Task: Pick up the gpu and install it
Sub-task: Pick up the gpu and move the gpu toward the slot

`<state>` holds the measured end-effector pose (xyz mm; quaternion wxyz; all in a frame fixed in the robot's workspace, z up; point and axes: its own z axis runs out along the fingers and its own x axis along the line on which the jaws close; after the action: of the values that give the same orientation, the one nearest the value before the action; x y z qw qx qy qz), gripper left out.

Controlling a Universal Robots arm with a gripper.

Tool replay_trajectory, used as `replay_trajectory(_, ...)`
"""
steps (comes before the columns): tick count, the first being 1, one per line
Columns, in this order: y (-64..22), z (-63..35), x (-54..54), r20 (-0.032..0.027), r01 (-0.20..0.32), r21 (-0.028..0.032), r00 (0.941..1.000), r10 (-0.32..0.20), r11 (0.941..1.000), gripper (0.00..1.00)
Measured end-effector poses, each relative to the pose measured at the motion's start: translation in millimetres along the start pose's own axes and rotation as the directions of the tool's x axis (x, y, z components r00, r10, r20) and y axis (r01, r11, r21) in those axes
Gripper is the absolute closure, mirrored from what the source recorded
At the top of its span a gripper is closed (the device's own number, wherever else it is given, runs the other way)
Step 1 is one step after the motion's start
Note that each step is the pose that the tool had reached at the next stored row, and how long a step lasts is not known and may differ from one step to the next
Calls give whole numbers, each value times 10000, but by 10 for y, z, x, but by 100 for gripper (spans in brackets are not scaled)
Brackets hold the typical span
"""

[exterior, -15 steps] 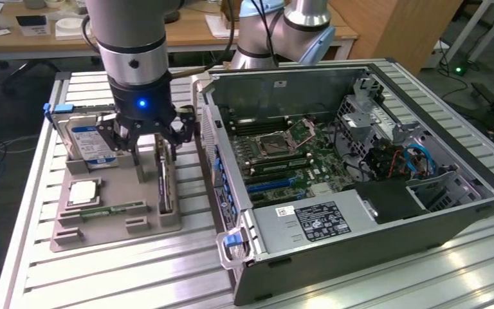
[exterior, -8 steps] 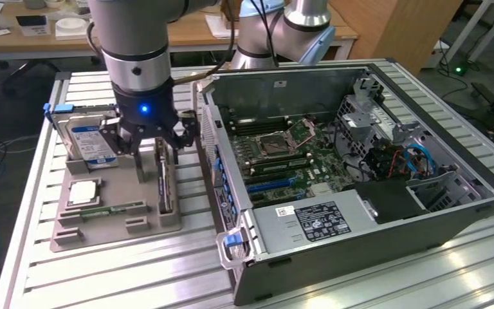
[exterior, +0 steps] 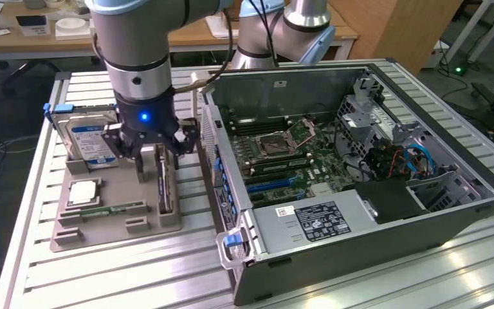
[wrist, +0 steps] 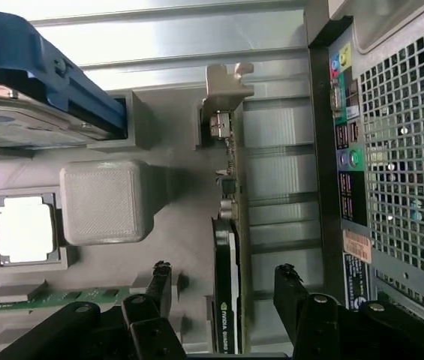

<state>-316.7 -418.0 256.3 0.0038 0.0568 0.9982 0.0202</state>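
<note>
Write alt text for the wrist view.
The black gripper, open, straddles the thin dark gpu card with a silvery end bracket, which stands on edge in a grey tray. A perforated metal computer case stands beside it.

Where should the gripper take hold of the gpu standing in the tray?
Probably by its two flat faces along the upper edge, coming straight down from above: the gpu stands on edge in the tray, thin enough for the open gripper to straddle.

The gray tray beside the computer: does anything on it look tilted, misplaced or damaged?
Nothing stands out. The gpu stands on edge in its slot, the hard drive upright, the processor flat and the memory stick on edge.
</note>
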Motion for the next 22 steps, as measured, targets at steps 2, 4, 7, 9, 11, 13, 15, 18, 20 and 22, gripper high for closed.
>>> replay_trajectory(2, -2, 36, 0, 4, -89, 0, 10000, 89, 10000, 34)
replay_trajectory(4, -3, 72, 0, 7, -177, 1, 9998, 177, 9998, 34)
replay_trajectory(7, -5, 127, 0, 11, -275, 2, 9996, 275, 9996, 34)
replay_trajectory(9, -5, 163, -1, 13, -318, 2, 9995, 318, 9995, 34)
replay_trajectory(11, 4, 196, 0, 14, -347, 2, 9994, 347, 9994, 34)
replay_trajectory(13, 12, 229, 0, 15, -370, 2, 9993, 370, 9993, 34)
replay_trajectory(15, 20, 265, 0, 16, -384, 2, 9993, 384, 9993, 34)
replay_trajectory(18, 20, 319, -1, 16, -388, 1, 9992, 388, 9992, 34)
replay_trajectory(20, 19, 356, -1, 16, -394, 3, 9992, 394, 9992, 34)
replay_trajectory(22, 18, 392, -2, 16, -399, 3, 9992, 399, 9992, 34)
